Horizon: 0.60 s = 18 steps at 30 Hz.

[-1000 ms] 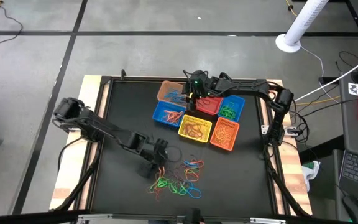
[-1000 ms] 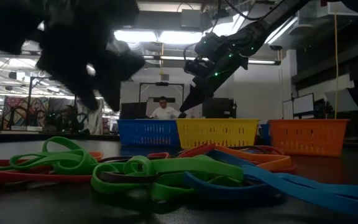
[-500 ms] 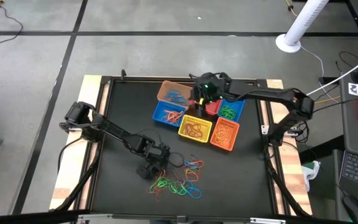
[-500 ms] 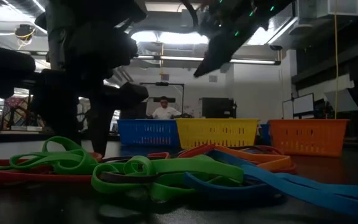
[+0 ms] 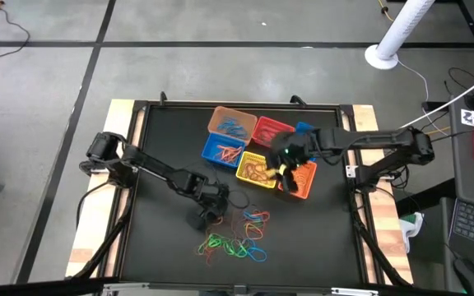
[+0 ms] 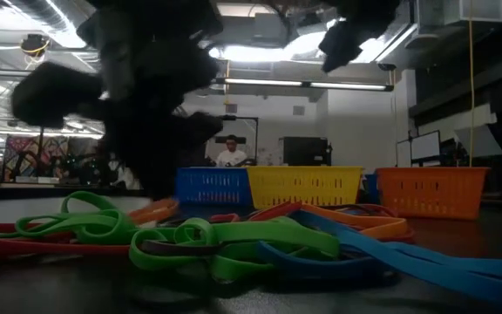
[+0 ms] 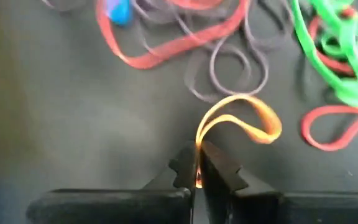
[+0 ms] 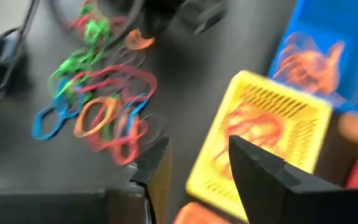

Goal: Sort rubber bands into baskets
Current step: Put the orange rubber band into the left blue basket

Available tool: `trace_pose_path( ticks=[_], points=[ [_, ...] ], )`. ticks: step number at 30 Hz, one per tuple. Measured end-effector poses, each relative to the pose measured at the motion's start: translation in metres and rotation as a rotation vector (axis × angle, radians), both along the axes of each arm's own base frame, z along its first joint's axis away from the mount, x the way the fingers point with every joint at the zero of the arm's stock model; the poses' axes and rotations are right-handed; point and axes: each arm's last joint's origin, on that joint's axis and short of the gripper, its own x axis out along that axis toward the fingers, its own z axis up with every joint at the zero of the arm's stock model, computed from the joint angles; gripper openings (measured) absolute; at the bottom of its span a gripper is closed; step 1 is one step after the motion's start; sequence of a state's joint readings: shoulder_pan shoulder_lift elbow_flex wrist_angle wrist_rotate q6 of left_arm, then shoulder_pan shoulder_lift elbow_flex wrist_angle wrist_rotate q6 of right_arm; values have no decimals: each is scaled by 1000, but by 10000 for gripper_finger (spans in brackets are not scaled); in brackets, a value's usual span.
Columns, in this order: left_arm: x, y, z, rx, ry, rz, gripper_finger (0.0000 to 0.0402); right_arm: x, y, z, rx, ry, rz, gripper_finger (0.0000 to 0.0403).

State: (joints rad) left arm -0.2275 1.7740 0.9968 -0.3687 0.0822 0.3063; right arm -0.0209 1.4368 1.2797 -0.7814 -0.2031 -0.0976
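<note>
My left gripper [image 7: 199, 169] has just pinched shut on an orange rubber band [image 7: 244, 118] at the pile's upper left edge; my right gripper [image 8: 197, 163], fingers wide, is swinging from the baskets [image 5: 257, 171] toward frame centre, so delivery is coming next.

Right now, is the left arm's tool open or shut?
Shut. In the left wrist view the left tool has its two dark fingers pressed together, pinching one end of a thin orange rubber band above the dark tabletop.
</note>
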Motion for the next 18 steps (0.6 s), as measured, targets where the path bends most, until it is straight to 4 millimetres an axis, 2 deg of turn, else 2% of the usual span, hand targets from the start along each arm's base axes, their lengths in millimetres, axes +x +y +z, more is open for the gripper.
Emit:
trace_pose_path(
  ticks=[9,18],
  points=[
    [19,35,42,16,-169,35,7,-8,47,-12,35,162,47,161],
    [32,85,64,165,-251,156,7,-6,84,-24,94,235,-30,161]
  ],
)
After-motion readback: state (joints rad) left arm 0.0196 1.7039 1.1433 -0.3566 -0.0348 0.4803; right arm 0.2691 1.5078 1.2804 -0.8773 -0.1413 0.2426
